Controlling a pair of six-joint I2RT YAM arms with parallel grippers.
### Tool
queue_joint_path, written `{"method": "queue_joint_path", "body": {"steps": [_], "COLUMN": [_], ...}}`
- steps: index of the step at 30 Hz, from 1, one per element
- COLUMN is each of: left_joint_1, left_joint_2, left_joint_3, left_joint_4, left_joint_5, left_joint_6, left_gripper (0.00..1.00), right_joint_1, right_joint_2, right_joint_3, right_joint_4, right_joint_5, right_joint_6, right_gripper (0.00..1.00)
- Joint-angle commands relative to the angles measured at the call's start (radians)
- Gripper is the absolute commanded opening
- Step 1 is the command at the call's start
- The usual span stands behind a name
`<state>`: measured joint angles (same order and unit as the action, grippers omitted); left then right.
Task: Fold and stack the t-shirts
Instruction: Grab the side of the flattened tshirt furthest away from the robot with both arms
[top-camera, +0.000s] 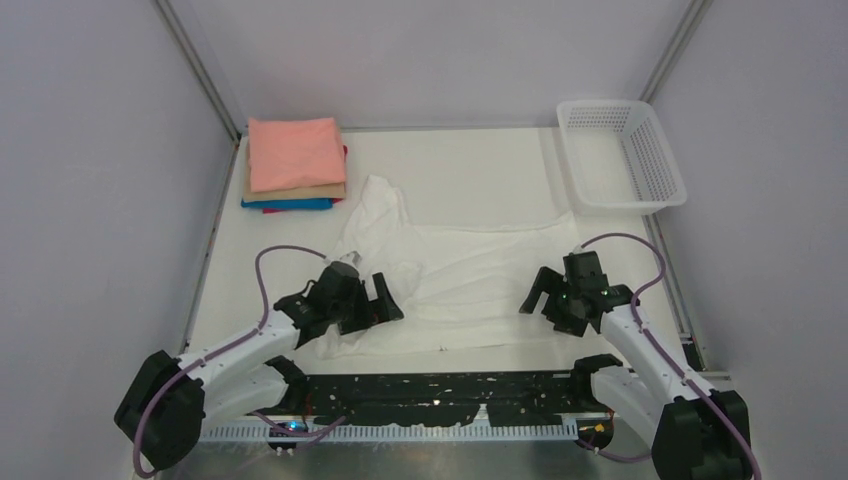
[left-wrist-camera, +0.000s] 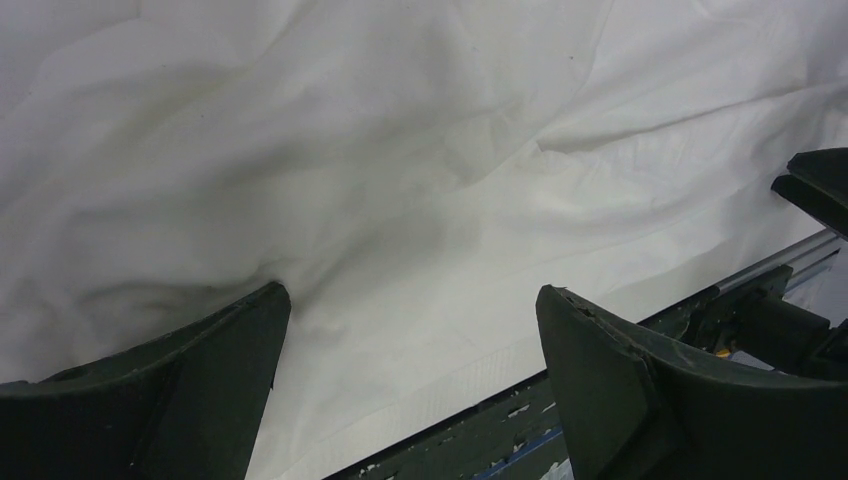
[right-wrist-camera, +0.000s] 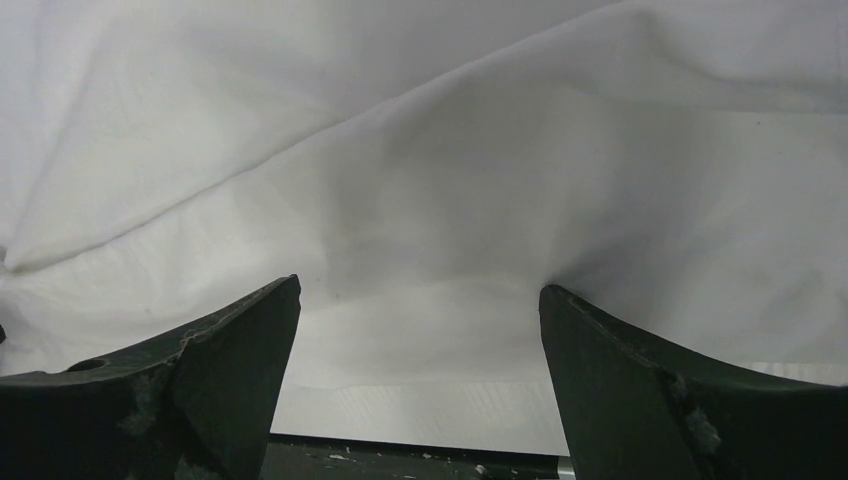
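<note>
My left claw (left-wrist-camera: 412, 325) stood wide open, gripping nothing, its fingers over the near left part of the white t-shirt (top-camera: 480, 265). My right claw (right-wrist-camera: 420, 330) gaped just as empty at the shirt's near right edge. The shirt lay spread and rumpled in the middle of the counter (top-camera: 470, 165). The folded t-shirts (top-camera: 295, 160), salmon-pink on top, sat stacked at the far left corner.

light: bright, even, diffuse from above | cast: cool violet on walls (top-camera: 100, 150) | shadows: soft and faint on counter (top-camera: 480, 160); grey in folds of white t-shirt (top-camera: 470, 270) | exposure: cloth near washed-out, creases low-contrast | top view: sharp | wrist views: jaws dark, slightly soft
</note>
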<state>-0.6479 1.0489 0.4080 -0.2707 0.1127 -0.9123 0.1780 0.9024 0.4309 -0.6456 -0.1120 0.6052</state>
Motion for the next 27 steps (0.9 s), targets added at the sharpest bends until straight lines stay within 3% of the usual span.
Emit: {"method": "queue_joint_path", "body": {"steps": [1, 9, 15, 19, 23, 27], "left_joint_1": [-0.028, -0.061, -0.059, 0.01, 0.234, 0.306], "left_joint_2": [-0.044, -0.24, -0.295, -0.198, 0.009, 0.294], "left_joint_3": [-0.118, -0.042, 0.209, 0.395, 0.564, 0.827], "left_joint_4": [-0.304, -0.479, -0.556, -0.491, -0.359, -0.365], "left_joint_5": [-0.014, -0.068, -0.324, -0.451, -0.31, -0.286], "left_joint_6": [-0.069, -0.07, 0.023, 0.145, 0.279, 0.39], "left_gripper": [1.0, 1.0, 1.0, 1.0, 0.99, 1.0], "right_joint_1": [0.014, 0.033, 0.034, 0.033, 0.031, 0.031], "right_joint_2": [-0.013, -0.128, -0.177, -0.164, -0.071, 0.059], "right_joint_3": [-0.05, -0.012, 0.209, 0.305, 0.35, 0.415], "right_joint_4": [-0.112, -0.158, -0.118, 0.009, 0.151, 0.22], "right_joint_5": [-0.023, -0.017, 0.116, 0.259, 0.36, 0.413], "right_joint_6": [0.024, 0.065, 0.005, -0.025, -0.041, -0.087], "right_gripper": [0.95, 0.95, 0.95, 0.95, 0.95, 0.95]}}
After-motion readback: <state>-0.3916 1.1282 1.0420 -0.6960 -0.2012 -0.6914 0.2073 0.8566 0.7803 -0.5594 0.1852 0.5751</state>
